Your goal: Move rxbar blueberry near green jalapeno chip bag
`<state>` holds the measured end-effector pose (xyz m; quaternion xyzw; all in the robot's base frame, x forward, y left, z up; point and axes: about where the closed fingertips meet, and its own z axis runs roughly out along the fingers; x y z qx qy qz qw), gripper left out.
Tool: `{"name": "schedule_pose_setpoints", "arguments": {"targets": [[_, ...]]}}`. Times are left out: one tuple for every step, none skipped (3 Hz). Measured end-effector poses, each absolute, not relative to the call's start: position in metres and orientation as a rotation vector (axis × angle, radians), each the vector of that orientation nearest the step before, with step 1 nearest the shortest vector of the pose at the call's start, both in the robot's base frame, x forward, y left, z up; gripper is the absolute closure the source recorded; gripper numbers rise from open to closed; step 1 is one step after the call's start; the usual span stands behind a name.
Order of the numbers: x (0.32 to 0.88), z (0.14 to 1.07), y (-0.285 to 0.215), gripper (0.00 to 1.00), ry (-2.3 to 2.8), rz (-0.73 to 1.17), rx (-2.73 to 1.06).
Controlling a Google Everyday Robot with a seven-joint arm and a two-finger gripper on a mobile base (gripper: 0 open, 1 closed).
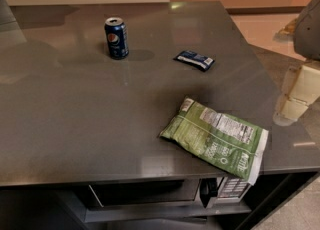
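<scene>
Containers on the grey table [75, 124] are two. A blue Pepsi can [116, 37] stands upright toward the far left, and whether it holds anything cannot be told from this angle. The green jalapeno chip bag [215, 136] lies flat and crinkled near the front right, its white nutrition panel facing up; its mouth looks closed and its contents are hidden. Under the tabletop, a microwave [150, 193] sits on a lower shelf with its door shut.

The bag lies slanted across the front of the table, and its lower right corner hangs a little over the front edge. The can stands well in from every edge. Broad bare surface stretches across the left half of the table and through the middle, between the can and the bag. A clear strip also runs between the bag and the small wrapper beyond it.

The rxbar blueberry [194, 60] lies flat on the table, a small dark blue wrapper with white ends, to the right of the can and farther back than the bag, apart from both. The gripper [297, 94] hangs at the right side of the view, by the table's right edge, with its cream-coloured body below the grey arm [310, 24]. It is to the right of the bar and somewhat nearer the front, well apart from it. It is open; the bar, the bag and the can all rest on the table, apart from it.
</scene>
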<state>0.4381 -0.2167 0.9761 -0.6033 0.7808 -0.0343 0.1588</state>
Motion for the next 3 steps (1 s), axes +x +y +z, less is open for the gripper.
{"name": "schedule_pose_setpoints", "arguments": {"targets": [[0.446, 0.978, -0.216, 0.00, 2.235, -0.102, -1.710], [0.475, 0.972, -0.209, 0.00, 2.235, -0.071, -1.680], [0.517, 0.959, -0.195, 0.00, 2.232, 0.005, -1.634]]}}
